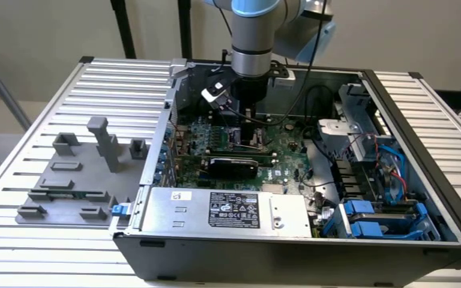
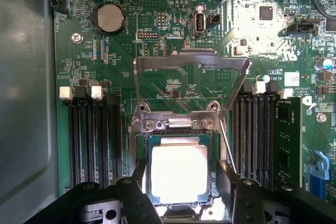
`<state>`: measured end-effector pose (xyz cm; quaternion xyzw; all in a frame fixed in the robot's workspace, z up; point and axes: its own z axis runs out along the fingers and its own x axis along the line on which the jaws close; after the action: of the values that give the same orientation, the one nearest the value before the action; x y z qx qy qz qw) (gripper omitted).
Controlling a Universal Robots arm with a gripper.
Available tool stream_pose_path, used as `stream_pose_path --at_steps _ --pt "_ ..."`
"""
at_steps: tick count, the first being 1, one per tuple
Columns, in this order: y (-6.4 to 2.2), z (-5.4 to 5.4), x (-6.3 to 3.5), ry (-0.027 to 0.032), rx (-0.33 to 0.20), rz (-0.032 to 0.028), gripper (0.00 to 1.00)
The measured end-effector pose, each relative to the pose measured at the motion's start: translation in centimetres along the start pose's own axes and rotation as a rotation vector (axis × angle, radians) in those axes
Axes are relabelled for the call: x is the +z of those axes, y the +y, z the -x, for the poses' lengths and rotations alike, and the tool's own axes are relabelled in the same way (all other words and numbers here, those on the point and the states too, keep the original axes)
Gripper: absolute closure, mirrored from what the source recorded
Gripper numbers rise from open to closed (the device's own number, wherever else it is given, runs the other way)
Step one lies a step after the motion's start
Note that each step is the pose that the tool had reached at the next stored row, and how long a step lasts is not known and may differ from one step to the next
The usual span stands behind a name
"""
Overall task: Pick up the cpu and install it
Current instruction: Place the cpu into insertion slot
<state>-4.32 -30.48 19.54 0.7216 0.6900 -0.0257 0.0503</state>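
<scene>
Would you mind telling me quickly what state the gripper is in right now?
Gripper: open, holding nothing; its jaws stand either side of the cpu, which lies in the socket.

Motherboard [image 2: 173, 40]: green, fine pale print and tracing.
Cpu [image 2: 179, 174]: pale silvery top, dark teal edge.
Load plate [image 2: 191, 61]: bare silver metal.
Coin cell [image 2: 109, 17]: silver-grey.
Memory slots [image 2: 89, 140]: black, white latch tabs.
Memory module [image 2: 287, 145]: dark green, black chips.
Gripper [image 2: 182, 179]: black.
Computer case [image 1: 295, 258]: dark grey.
Power supply [image 1: 214, 211]: silver, black label with white text.
Drive caddies [image 1: 374, 222]: blue.
Cables [image 1: 388, 153]: red, blue, black.
Expansion card [image 1: 230, 165]: black.
Fixture blocks [image 1: 78, 174]: mid grey.
Table [image 1: 22, 240]: pale silver, parallel ribbed slats.
Arm [image 1: 253, 54]: silver-grey, light blue joint caps.
</scene>
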Motion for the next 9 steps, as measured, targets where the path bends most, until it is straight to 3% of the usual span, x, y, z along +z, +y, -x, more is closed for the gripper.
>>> stream_pose_path --at_steps 9 --pt "0.01 0.03 -0.25 0.0002 0.000 0.0001 0.38"
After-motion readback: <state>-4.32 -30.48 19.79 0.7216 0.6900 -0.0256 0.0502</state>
